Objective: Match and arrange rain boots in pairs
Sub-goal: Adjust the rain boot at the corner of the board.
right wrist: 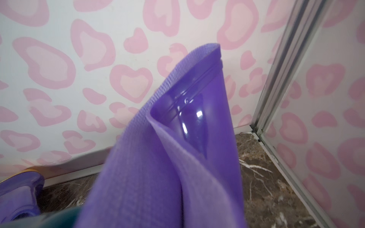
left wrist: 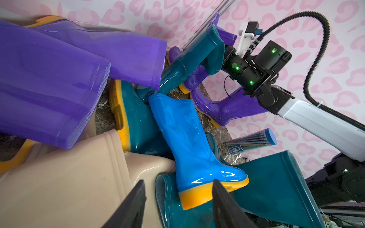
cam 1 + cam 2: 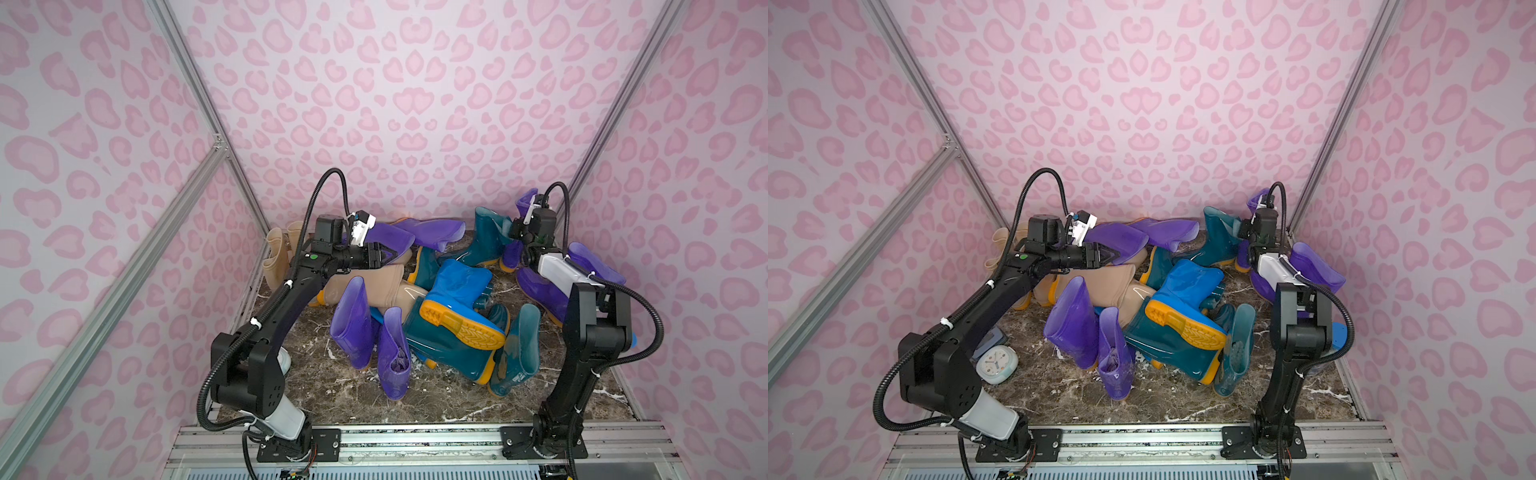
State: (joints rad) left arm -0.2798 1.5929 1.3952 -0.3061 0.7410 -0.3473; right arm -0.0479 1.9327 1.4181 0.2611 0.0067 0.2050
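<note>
Left gripper, bottom of frame, jaws partway open and empty over the blue boot. Right gripper is at the purple boot, jaws hidden, can't tell.

Only legible mark: "HB" – on blue-capped tube.

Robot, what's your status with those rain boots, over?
Left gripper open, empty, over the boot pile. Right gripper at the corner purple boot, grip unclear. Pile tangled, mostly unpaired.

Bright, even light, faint shadows; white glints on the blue boot; the purple boot shaft blurs up close
</note>
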